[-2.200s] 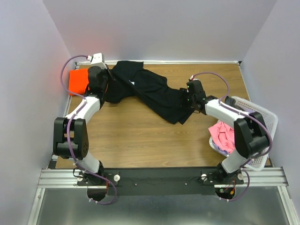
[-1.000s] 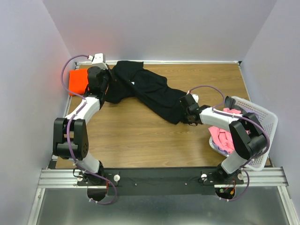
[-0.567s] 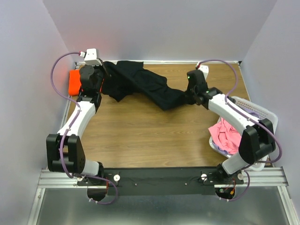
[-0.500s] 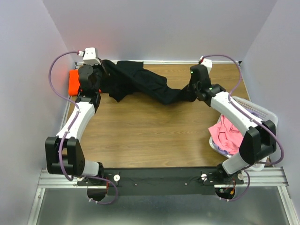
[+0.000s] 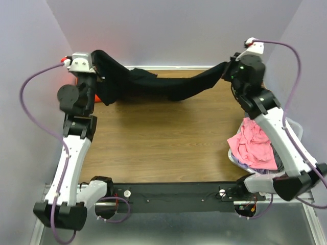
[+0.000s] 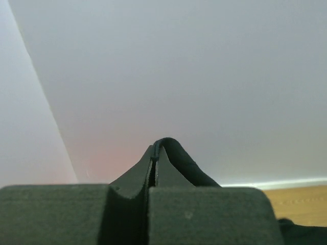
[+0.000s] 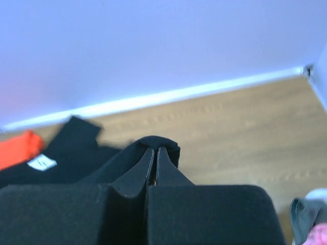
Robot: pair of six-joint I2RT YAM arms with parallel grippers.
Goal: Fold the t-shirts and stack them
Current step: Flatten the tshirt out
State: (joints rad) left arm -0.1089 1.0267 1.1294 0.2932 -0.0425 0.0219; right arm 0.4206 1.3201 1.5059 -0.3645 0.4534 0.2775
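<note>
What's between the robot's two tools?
The black t-shirt stretches from the left tool to the right tool, both shut on it. The top view shows it sagging over the wooden table.

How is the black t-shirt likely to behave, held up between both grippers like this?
Likely floppy: the black t-shirt sags in a curve between the left gripper and right gripper. Probably light, since small pinches hold it. Its hanging bulk may drag on the table.

Both arms reach up high and spread wide apart, the left beside the left wall and the right beside the right wall. The left hand (image 5: 93, 57) and right hand (image 5: 231, 69) each pinch tight on the black shirt (image 5: 168, 87).
</note>
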